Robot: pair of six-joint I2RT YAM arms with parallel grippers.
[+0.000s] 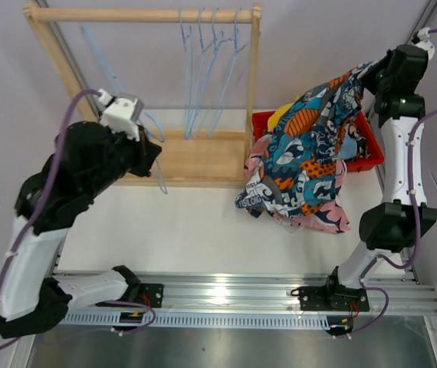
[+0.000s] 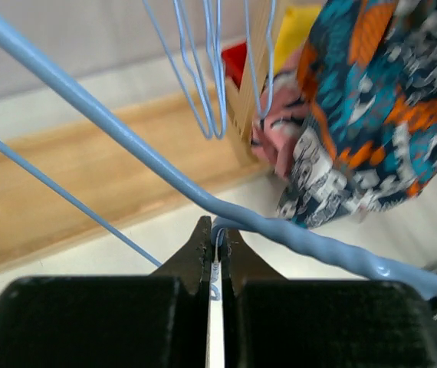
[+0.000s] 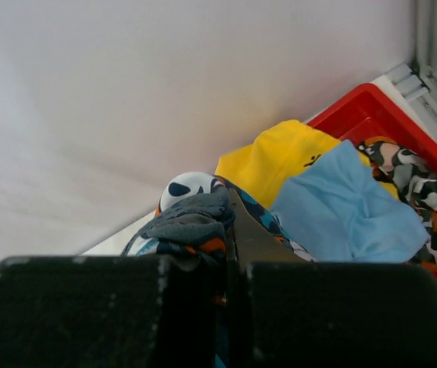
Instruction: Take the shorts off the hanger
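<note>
Right gripper point(image 3: 228, 221) clenched on a bunched edge of the patchwork shorts point(image 1: 310, 146), held above the far right corner of the red bin point(image 1: 373, 159). From that pinch the cloth falls slantwise across the bin, and its long axis runs from the far right corner to beyond the near left rim. There the lower end drapes over the table point(image 1: 188, 230).

The shorts look free of any wire. We therefore judge that the coming move is a release, and it turns on how much cloth hangs outside the rim. The right arm alone is at the bin.

In the bin lie the yellow pair point(image 3: 280, 161), the light blue pair point(image 3: 349, 215) and the blotched pair point(image 3: 410, 184). The pink pair point(image 1: 330, 218) spills over the near rim, beneath the hanging cloth.

The wooden rack point(image 1: 203, 157) stands just beside the bin's left wall, with empty hangers point(image 1: 203, 69) on its rail. Beyond it, well apart from the bin, the left gripper point(image 2: 215, 234) is closed on a bare blue hanger point(image 2: 126, 138).

Nothing stands between cloth and bin. We judge the overhang the one risk.
</note>
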